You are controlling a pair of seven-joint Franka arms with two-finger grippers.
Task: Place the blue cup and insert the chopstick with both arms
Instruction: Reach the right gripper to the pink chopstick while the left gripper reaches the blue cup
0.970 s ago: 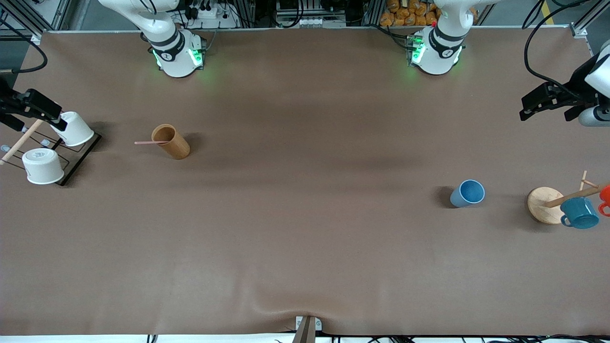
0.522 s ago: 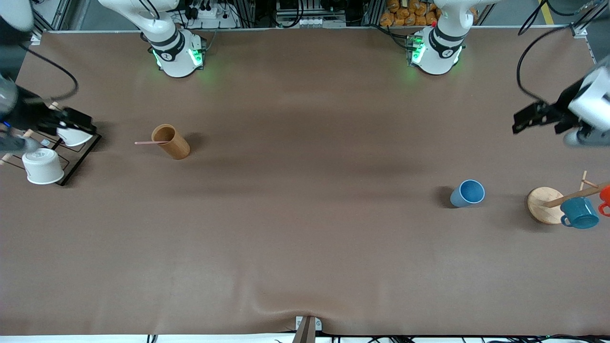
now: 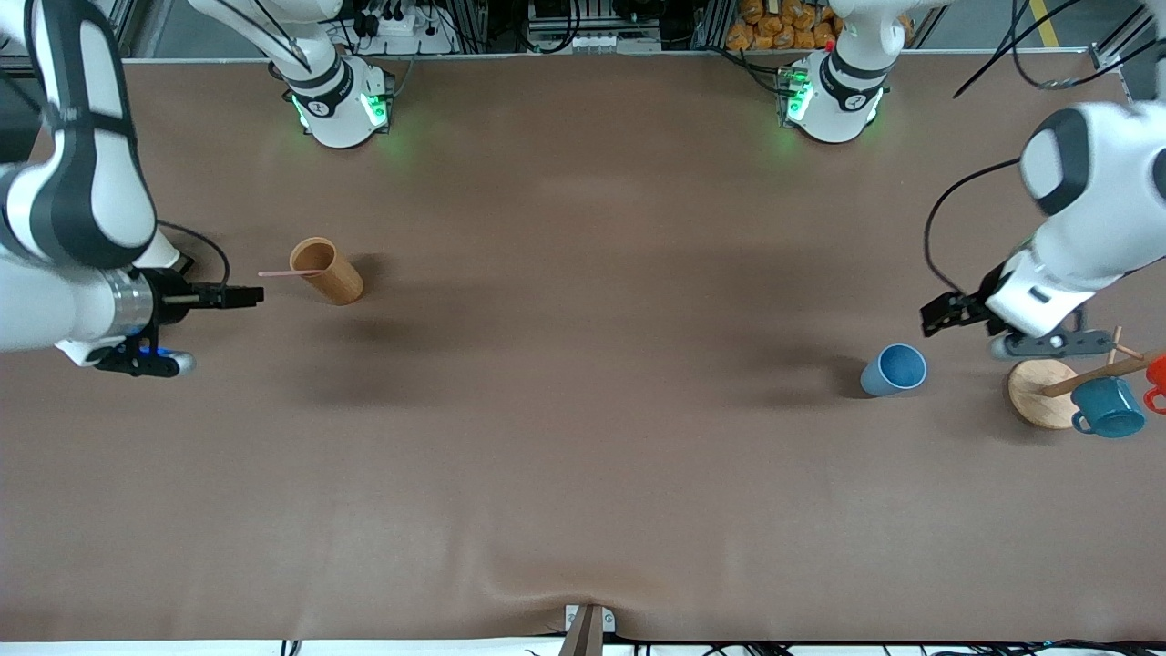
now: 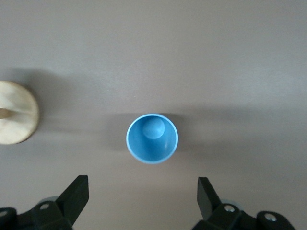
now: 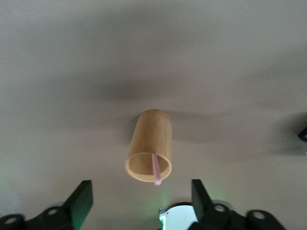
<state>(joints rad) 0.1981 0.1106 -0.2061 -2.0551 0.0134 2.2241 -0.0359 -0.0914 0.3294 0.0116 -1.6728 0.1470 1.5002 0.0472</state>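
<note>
Soft, even overhead light is falling across the brown counter [image 3: 583,437], leaving only broad, diffuse shadows beside the blue cup [image 3: 894,369] and the tan holder [image 3: 326,270], with no harsh glare. Green indicator lamps are glowing at both arm bases. The right wrist view is looking hazy and soft, and the near arm links are blurring at the front view's edges.

Thin pale-pink chopstick [image 5: 156,171]: lower part hidden inside tan cylindrical holder [image 3: 326,270]. Round wooden rack base [image 4: 17,119] and small orange-red mug [image 3: 1157,375]: cut by frame edge.
</note>
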